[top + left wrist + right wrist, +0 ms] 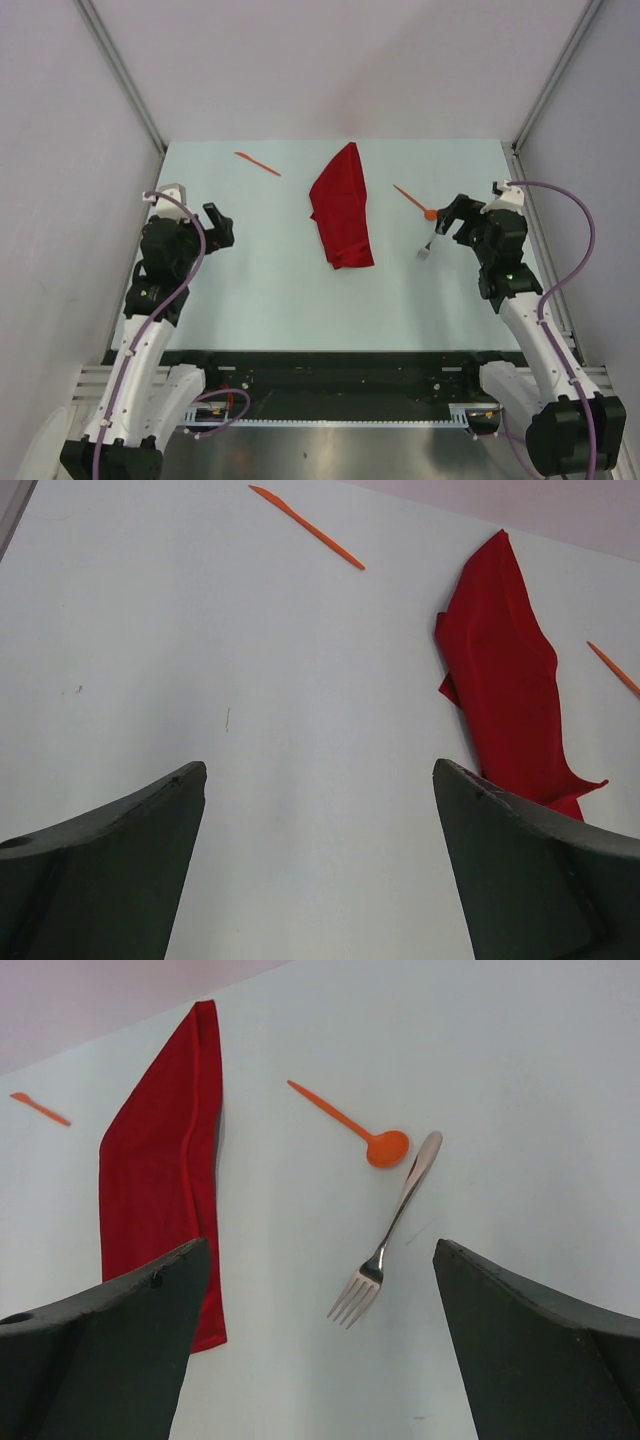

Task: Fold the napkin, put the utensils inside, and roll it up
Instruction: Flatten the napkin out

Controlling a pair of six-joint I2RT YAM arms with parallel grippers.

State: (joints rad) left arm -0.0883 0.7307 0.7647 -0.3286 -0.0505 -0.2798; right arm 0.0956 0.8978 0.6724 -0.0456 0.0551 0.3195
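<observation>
My left gripper (320,780) and right gripper (320,1255) hang spread, empty; the napkin (342,208) at twelve o'clock looks limp: I'd pinch a corner.

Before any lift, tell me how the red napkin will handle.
The napkin likely droops and unfolds when lifted: it lies in loose, soft folds. Probably light, its layers look thin. Pushed, it may bunch rather than slide.
</observation>
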